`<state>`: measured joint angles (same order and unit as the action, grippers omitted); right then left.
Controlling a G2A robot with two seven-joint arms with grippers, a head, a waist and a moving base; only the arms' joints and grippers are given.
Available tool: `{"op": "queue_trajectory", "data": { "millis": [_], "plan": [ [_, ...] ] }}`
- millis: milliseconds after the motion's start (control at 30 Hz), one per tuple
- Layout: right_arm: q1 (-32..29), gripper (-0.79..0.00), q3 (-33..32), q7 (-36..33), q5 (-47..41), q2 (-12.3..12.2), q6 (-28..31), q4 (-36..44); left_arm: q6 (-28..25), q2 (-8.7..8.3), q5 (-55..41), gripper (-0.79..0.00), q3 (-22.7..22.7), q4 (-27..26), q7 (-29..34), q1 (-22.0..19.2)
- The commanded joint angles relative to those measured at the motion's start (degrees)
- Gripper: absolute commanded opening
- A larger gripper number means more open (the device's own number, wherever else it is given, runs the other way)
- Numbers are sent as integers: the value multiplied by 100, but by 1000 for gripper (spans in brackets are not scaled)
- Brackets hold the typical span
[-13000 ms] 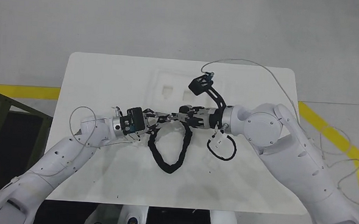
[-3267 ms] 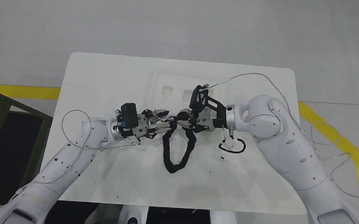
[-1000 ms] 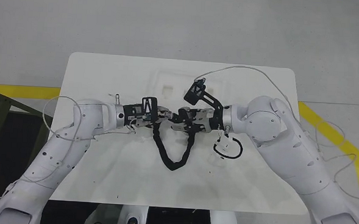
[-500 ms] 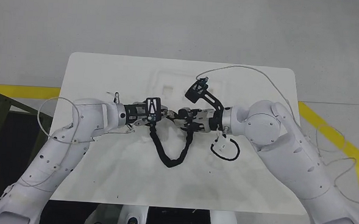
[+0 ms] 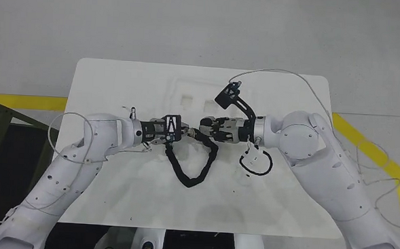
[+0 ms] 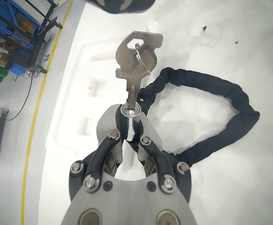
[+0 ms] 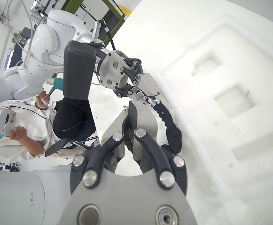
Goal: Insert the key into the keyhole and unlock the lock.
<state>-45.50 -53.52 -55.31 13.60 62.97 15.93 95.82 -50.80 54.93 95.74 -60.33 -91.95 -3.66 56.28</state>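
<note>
1. White table [image 5: 100, 78] carries a white moulded foam tray [image 7: 213, 85]. The work sits mid-table, just in front of the tray.
2. Black fabric-sleeved chain lock [image 6: 234, 93]: its loop droops from the grippers toward the table. It is probably heavy and floppy under the soft sleeve (it will drag on any hold), so it is a poor place to grasp.
3. Left gripper [image 6: 128, 122] is clamped around the silver lock cylinder [image 6: 136, 110]. Right gripper [image 7: 130, 119] has its jaws nearly together with nothing seen between them. It sits near the head of the flat silver metal key [image 6: 136, 57] but apart from it.
4. The cylinder looks rigid and smooth, and is likely slippery. It may twist in the grip under torque.
5. The key's blade is in the keyhole [image 6: 130, 111] and its head is free. It looks light, thin and stiff. Pinch the dimpled flat faces of the head and turn about the blade.
6. Small wire key ring [image 6: 147, 68] hangs through the head. Avoid pinching it.
</note>
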Motion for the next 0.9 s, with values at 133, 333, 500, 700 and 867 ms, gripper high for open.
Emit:
{"op": "queue_trajectory", "data": {
  "millis": [133,333,500,700,867],
  "plan": [
    [64,-499,52,-395,137,-7,-227,-119,128,55,-197,-785,118,188,-241,-55],
    [289,-65,300,-532,590,25,439,-393,41,42,-313,-785,25,299,-640,-69],
    [428,-71,549,-264,860,95,943,-707,-67,19,-492,-785,-88,322,-934,0],
    [489,-200,705,323,999,176,1400,-1083,-234,9,-653,-785,-123,378,-1242,48],
    [545,-631,788,463,1030,217,1624,-1251,-249,23,-724,-785,-82,462,-1371,45]
  ]
}}
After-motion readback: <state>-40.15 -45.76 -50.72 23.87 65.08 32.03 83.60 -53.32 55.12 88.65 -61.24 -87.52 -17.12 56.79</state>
